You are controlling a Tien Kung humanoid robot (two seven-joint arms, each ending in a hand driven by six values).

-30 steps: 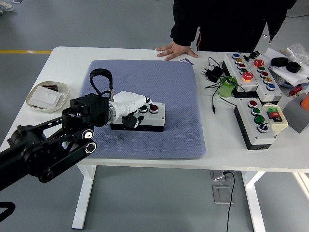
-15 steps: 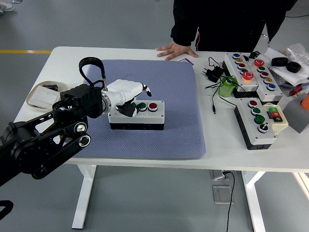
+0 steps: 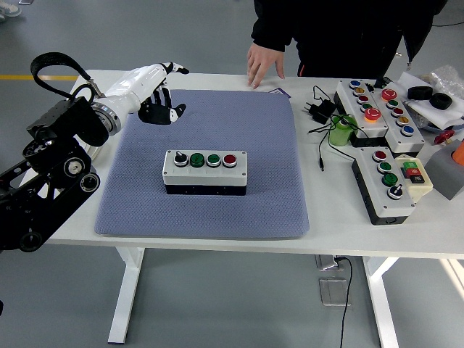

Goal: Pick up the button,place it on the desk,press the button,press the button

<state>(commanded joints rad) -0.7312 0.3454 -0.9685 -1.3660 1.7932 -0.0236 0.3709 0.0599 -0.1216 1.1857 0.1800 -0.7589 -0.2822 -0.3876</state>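
A white button box (image 3: 204, 172) with a black switch, two green buttons and a red button lies on the blue mat (image 3: 210, 130) in the middle of the table. My left hand (image 3: 161, 90), white with black fingers, hangs above the mat's far left corner, well away from the box. Its fingers are spread and hold nothing. My right arm is out of view.
A person stands at the far side with one hand (image 3: 262, 59) at the table edge. Three more button boxes (image 3: 377, 109) (image 3: 391, 181) and a small yellow one, a green cylinder (image 3: 341, 130), a black plug with cable (image 3: 317, 109) and loose parts lie at the right. A white dish (image 3: 78, 145) sits behind my left arm.
My left hand has lifted off the button box and drawn back up and left to the mat's far corner. The person's hand no longer lies flat on the table.
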